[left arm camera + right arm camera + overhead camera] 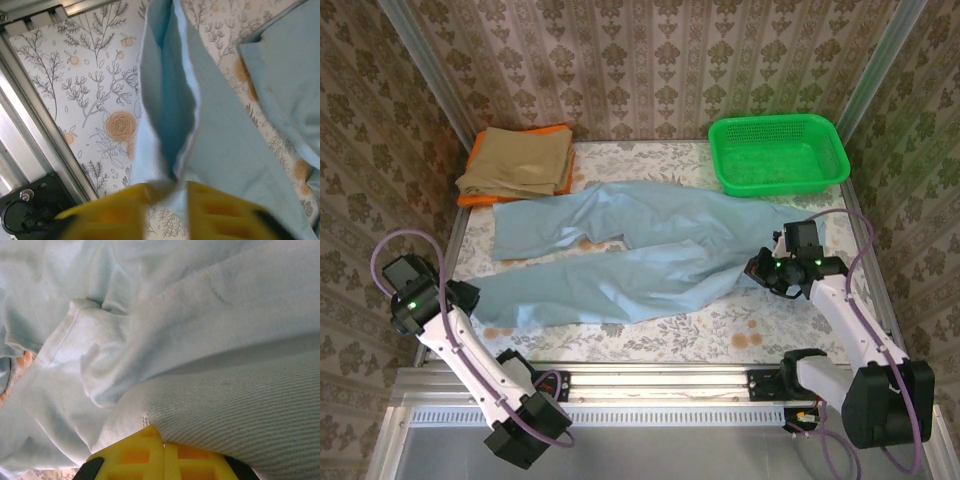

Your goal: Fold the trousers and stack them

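Left hand (pixel 167 202), eight o'clock on the counter (pixel 720 330), jaws parted around the trousers' (pixel 620 250) hem; right hand (pixel 164 444), four o'clock, clamped shut on their fabric

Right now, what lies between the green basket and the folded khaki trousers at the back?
Bare floral table cover, as the top view shows; the sky-blue trousers lie just nearer the arms than that stretch.
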`<state>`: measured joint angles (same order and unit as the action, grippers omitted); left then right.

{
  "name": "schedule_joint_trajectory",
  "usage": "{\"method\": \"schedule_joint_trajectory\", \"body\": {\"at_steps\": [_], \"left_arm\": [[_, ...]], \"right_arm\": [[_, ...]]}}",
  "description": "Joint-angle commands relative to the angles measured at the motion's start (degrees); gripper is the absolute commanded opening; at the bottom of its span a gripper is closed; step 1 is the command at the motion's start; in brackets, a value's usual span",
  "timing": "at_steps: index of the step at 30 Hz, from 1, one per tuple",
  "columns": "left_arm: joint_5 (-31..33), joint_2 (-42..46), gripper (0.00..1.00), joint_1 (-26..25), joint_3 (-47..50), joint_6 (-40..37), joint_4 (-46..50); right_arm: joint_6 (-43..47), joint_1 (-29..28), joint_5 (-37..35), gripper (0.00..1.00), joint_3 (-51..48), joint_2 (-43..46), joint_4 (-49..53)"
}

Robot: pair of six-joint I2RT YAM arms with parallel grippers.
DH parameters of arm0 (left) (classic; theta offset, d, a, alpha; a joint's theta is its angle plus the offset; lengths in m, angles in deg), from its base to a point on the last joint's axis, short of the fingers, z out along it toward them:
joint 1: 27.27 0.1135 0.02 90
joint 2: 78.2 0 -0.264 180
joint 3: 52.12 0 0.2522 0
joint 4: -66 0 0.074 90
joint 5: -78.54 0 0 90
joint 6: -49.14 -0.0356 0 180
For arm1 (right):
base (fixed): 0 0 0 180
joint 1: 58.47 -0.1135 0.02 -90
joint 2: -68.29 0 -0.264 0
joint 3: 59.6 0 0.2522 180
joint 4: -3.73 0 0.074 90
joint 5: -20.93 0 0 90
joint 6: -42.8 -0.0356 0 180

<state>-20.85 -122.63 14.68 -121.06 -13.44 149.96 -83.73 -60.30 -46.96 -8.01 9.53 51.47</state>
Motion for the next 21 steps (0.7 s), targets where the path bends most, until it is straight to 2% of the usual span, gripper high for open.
{"method": "schedule_joint_trajectory", "body": {"at_steps": [1, 2, 5, 8, 10, 11, 12, 13, 14, 16, 18, 21], "left_arm": [[-4.3, -0.1, 0.81, 1.4, -1.9, 2.2, -2.3], [-6.4, -0.5, 0.86, 1.4, -3.0, 3.0, -3.4], [-11.7, -0.7, 0.9, -0.3, -4.1, 6.8, -8.0], [-10.9, -1.1, 0.9, -10.0, -4.7, 10.8, -11.7], [-8.5, -1.5, 0.88, -21.6, -3.2, 14.0, -14.7], [-6.6, -1.5, 0.88, -27.2, -2.3, 15.5, -16.0], [-5.0, -1.7, 0.88, -33.9, -0.8, 17.1, -18.2], [-3.6, -2.5, 0.88, -40.0, 0.3, 18.5, -19.7], [-2.1, -3.4, 0.88, -44.7, 1.1, 19.7, -20.8], [2.1, -6.0, 0.88, -56.9, 3.7, 22.5, -24.5], [3.5, -8.8, 0.88, -66.2, 6.2, 24.9, -28.6], [6.1, -13.5, 0.86, -79.3, 9.0, 28.5, -33.0]], "right_arm": [[1.5, -0.5, 2.7, 0.0, -0.9, 2.7, 4.0], [1.6, -0.5, 2.5, 0.0, -0.8, 3.4, 4.8], [1.3, -0.6, 1.4, 0.01, -0.3, 4.9, 6.3], [1.1, -0.6, 0.1, 0.02, 0.4, 5.4, 7.4], [1.4, -0.6, -0.8, 0.03, 0.6, 4.5, 7.9], [1.6, -0.6, -1.1, 0.07, 0.7, 3.7, 8.2], [1.9, -0.6, -1.2, 0.11, 0.9, 2.6, 8.6], [2.2, -0.6, -1.8, 0.22, 1.0, 1.7, 9.2], [2.3, -0.6, -2.5, 0.27, 1.1, 1.1, 9.9], [2.8, -1.0, -4.6, 0.29, 1.8, 1.5, 11.8], [2.9, -1.9, -6.2, 0.33, 3.1, 2.9, 14.6], [1.3, -7.8, -9.5, 0.32, 4.6, 4.3, 19.4]]}}
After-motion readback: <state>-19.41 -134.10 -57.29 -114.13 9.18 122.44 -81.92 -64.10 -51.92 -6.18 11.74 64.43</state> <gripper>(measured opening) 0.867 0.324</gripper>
